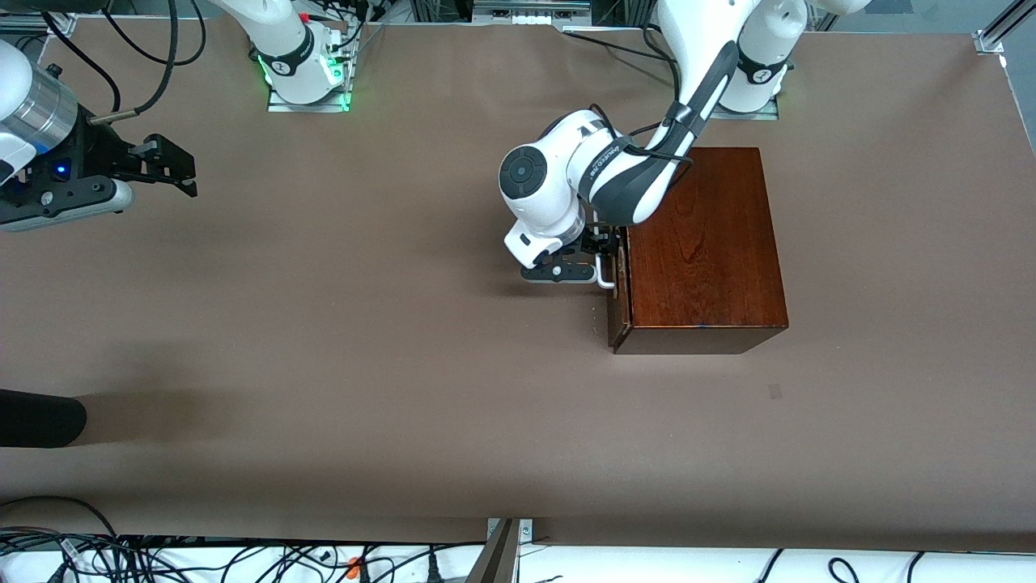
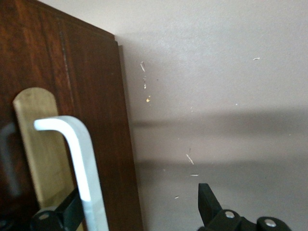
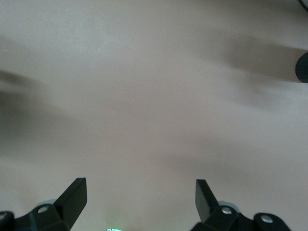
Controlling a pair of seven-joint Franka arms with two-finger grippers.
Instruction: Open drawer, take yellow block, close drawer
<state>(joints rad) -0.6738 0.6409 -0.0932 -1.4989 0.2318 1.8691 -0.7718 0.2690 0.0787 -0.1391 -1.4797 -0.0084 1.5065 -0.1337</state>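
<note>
The dark reddish-brown wooden box (image 1: 704, 243) stands toward the left arm's end of the table. Its drawer (image 1: 620, 291) looks pushed in or nearly so, its front facing the right arm's end. The white bar handle (image 1: 605, 271) shows large in the left wrist view (image 2: 82, 163). My left gripper (image 1: 603, 257) is open at the drawer front (image 2: 91, 96), with the handle between its fingers (image 2: 208, 202), and is not closed on it. My right gripper (image 1: 174, 166) is open and empty, waiting above bare table (image 3: 144, 96) at the right arm's end. The yellow block is hidden.
A dark rounded object (image 1: 40, 417) reaches in at the right arm's end, nearer the front camera. Cables (image 1: 162, 555) lie along the table's front edge. The brown table (image 1: 364, 324) stretches between the two grippers.
</note>
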